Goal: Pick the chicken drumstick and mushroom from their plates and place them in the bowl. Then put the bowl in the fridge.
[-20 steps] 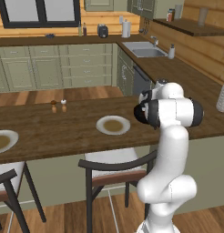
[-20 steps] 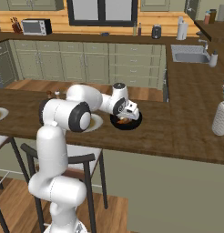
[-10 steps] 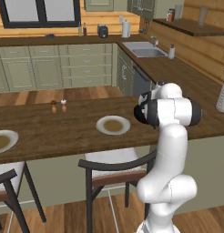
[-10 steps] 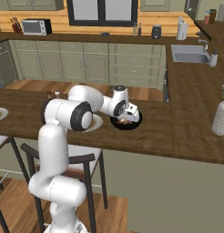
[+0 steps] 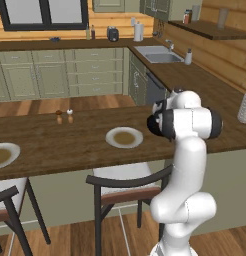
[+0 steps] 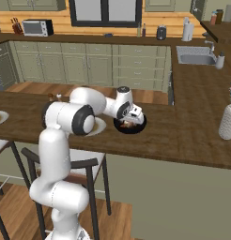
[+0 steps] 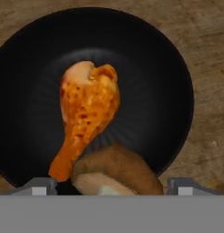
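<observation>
While the claw (image 7: pixel 112 186) hangs low over the black bowl (image 7: pixel 168 68), its two grey fingertips (image 7: pixel 37 185) stand wide apart at the bottom of the hand view, one to each side of the mushroom (image 7: pixel 116 172), with a gap between each tip and the brown cap. The claw is spread wide and has hold of nothing. The mushroom lies in the bowl near its lower rim in this view, and its cap is just beside the narrow end of the chicken drumstick (image 7: pixel 86 113); whether the two touch I cannot tell. The drumstick lies flat in the middle of the bowl, its fat end towards the top of the hand view.

From the right base view, the bowl (image 6: pixel 136 129) sits on the dark wooden counter (image 6: pixel 183 136), and the white hand is right above it, covering only its upper part. A white plate (image 6: pixel 99 125) lies just beside the bowl, partly behind the arm. In the left base view that plate (image 5: pixel 124 137) sits on the counter to the left of the arm, and a second plate (image 5: pixel 4 155) lies well apart from it at the picture's left edge. Two small shakers (image 5: pixel 64 116) stand further back on the counter. Beyond, green cabinets (image 5: pixel 70 75) run along the far wall, with a sink (image 5: pixel 157 54) in the corner worktop.
</observation>
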{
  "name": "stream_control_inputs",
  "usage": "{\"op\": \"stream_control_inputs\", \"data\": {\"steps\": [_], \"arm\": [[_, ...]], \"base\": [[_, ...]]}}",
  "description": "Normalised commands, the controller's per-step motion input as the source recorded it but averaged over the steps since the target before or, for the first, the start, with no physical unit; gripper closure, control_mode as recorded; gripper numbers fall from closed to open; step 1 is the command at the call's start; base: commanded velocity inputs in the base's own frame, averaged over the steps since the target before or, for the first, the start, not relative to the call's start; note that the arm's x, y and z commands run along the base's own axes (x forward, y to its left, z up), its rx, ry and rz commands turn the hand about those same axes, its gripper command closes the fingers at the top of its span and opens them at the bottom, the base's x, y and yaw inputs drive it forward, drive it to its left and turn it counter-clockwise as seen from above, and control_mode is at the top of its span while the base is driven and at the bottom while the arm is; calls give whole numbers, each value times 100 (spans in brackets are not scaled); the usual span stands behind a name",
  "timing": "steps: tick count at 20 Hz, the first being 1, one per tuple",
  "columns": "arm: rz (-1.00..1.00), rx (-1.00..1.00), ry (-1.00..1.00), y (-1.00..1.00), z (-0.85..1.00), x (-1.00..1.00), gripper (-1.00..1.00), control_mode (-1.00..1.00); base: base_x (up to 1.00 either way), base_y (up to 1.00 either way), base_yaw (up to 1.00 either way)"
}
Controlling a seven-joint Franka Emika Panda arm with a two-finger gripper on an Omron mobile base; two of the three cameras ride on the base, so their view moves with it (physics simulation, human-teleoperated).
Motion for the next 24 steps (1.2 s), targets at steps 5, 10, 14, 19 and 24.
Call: {"op": "stream_control_inputs", "data": {"steps": [5,10,14,19,24], "arm": [[0,0,-9,0,29,1,-100,-100],[0,-2,-11,15,21,-15,-100,-100],[2,-9,-11,48,0,-40,-100,-100],[3,-8,-8,62,0,-12,-100,-100],[1,-2,-3,38,6,7,-100,-100]], "base": [[0,0,0],[0,0,0],[0,0,0],[0,0,0],[0,0,0]]}}
